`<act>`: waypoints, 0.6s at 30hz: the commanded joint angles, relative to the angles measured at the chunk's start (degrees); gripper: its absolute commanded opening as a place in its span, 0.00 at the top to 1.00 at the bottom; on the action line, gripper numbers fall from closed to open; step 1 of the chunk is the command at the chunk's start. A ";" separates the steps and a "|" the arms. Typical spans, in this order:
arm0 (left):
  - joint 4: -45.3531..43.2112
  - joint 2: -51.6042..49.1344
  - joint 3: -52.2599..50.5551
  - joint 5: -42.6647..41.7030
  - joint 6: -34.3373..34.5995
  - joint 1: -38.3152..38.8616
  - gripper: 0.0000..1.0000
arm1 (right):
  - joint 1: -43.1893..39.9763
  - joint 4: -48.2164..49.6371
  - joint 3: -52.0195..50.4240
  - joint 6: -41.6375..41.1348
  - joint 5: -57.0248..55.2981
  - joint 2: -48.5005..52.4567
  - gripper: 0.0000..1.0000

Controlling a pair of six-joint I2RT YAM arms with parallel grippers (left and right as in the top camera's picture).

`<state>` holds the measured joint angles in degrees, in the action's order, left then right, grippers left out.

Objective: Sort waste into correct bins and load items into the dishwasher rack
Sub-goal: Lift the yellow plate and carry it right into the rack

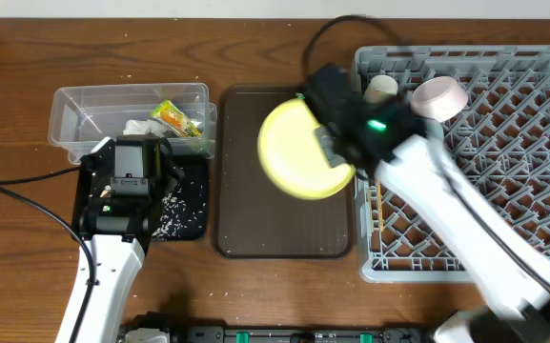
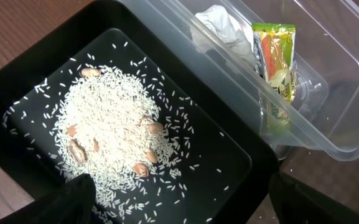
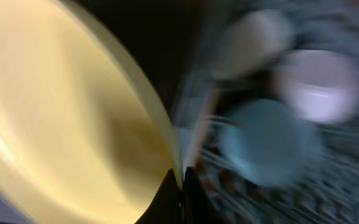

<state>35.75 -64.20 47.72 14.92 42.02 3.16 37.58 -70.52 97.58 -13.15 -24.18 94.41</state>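
R gripper (image 1: 330, 145) clamped on rim of yellow plate (image 1: 294, 157), tilted over brown tray's (image 1: 255, 238) right edge, just beside rack (image 1: 503, 200). Plate looks stiff, slick, prob. chippable, so a rim pinch suits. Cup (image 1: 381, 88) & whitish bowl (image 1: 438, 97) crowd rack's back-left corner. L gripper (image 1: 133, 152) wide open, empty, over black tub (image 1: 193, 227).

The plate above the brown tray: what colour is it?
Pale yellow, plain; the plate shows best in the overhead view.

The wrapper (image 1: 176, 118) and scrap (image 1: 141, 126) lay in the rear tub (image 1: 65, 105), rice (image 1: 172, 210) in the front tub (image 1: 196, 171); the plate (image 1: 292, 152) was above the tray (image 1: 284, 233), between tubs and rack (image 1: 513, 171).
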 commanded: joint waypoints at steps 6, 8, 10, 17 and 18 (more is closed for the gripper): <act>0.02 -0.22 1.46 -0.31 0.31 -0.24 0.08 | 0.20 -13.64 0.24 -13.68 -30.62 -10.14 0.99; 0.02 -0.22 1.46 -0.33 0.31 -0.24 0.08 | 0.00 -18.47 0.24 -16.13 -34.93 -10.64 0.99; 0.02 -0.22 1.46 -0.31 0.31 -0.24 0.08 | -0.98 -23.39 0.20 -18.62 -37.40 -10.58 0.99; 0.04 -0.22 1.46 -0.33 0.31 -0.24 0.08 | -10.69 -26.77 -0.02 -21.09 -38.60 -10.40 0.99; 0.04 -0.22 1.46 -0.33 0.31 -0.24 0.08 | -12.44 -26.71 -0.02 -21.09 -38.60 -10.40 0.99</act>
<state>35.75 -64.20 47.72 14.90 42.02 3.16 28.45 -97.14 97.67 -31.46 -58.41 84.16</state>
